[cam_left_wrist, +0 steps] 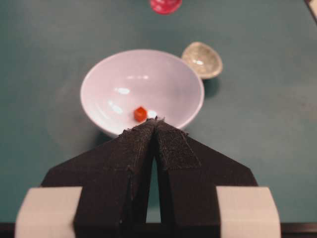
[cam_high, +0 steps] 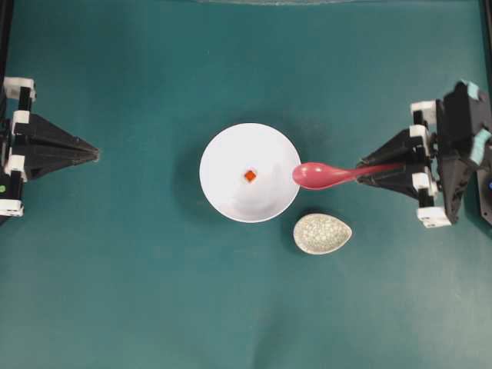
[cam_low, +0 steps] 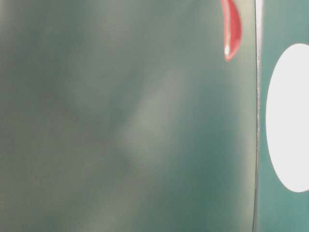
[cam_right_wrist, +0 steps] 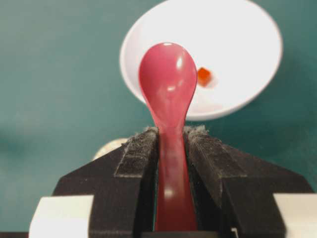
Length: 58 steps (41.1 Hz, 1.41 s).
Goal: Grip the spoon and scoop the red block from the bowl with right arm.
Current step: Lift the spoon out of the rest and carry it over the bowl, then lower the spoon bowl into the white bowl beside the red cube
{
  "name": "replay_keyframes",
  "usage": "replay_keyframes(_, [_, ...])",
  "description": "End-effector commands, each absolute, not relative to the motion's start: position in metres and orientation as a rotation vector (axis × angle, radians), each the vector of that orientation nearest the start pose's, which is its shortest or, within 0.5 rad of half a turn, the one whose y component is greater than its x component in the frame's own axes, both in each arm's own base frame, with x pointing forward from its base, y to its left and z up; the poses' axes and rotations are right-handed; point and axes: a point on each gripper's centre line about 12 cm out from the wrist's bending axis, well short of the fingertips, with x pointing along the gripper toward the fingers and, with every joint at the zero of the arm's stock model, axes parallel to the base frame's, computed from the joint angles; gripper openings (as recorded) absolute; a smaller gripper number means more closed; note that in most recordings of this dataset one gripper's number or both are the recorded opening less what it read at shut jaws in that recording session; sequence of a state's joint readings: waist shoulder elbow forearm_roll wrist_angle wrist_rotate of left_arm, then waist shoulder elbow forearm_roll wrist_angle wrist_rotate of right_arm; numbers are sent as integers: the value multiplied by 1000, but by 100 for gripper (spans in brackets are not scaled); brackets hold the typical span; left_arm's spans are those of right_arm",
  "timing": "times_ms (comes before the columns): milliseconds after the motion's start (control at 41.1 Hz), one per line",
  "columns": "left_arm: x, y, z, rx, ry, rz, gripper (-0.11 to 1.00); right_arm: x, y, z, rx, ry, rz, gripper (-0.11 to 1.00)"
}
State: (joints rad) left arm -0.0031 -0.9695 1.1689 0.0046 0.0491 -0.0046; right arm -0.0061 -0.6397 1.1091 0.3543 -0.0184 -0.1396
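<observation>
The white bowl (cam_high: 249,172) sits mid-table with the tiny red block (cam_high: 250,176) near its centre. My right gripper (cam_high: 361,173) is shut on the handle of the glossy pink-red spoon (cam_high: 323,175), whose scoop hangs by the bowl's right rim. In the right wrist view the spoon (cam_right_wrist: 168,84) juts out from between the pads (cam_right_wrist: 140,151), scoop ahead, with the bowl (cam_right_wrist: 237,39) and block (cam_right_wrist: 204,76) beyond. My left gripper (cam_high: 94,154) is shut and empty at the far left. In its wrist view its tip (cam_left_wrist: 156,120) lies in front of the bowl (cam_left_wrist: 163,84) and block (cam_left_wrist: 140,114).
A small speckled egg-shaped dish (cam_high: 322,234) lies just below and right of the bowl, under the spoon's path. The teal tabletop (cam_high: 154,292) spreads all around. The table-level view is blurred, showing only the spoon tip (cam_low: 231,34) and a white bowl edge (cam_low: 289,116).
</observation>
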Motion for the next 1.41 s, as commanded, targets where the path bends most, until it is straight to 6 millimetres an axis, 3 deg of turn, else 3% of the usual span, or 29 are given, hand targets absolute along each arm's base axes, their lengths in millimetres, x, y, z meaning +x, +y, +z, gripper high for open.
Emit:
replay_keyframes(0, [198, -1, 265, 2, 232, -3, -1, 251, -7, 232, 209, 448, -65, 25])
replay_keyframes(462, [198, 0, 265, 8, 230, -2, -1, 276, -13, 255, 225, 620, -41, 25])
replay_keyframes(1045, [198, 0, 265, 12, 232, -3, -1, 348, -15, 235, 249, 895, -1, 25])
replay_keyframes(1386, [198, 0, 265, 11, 230, -2, -1, 360, -18, 222, 178, 1028, 13, 25])
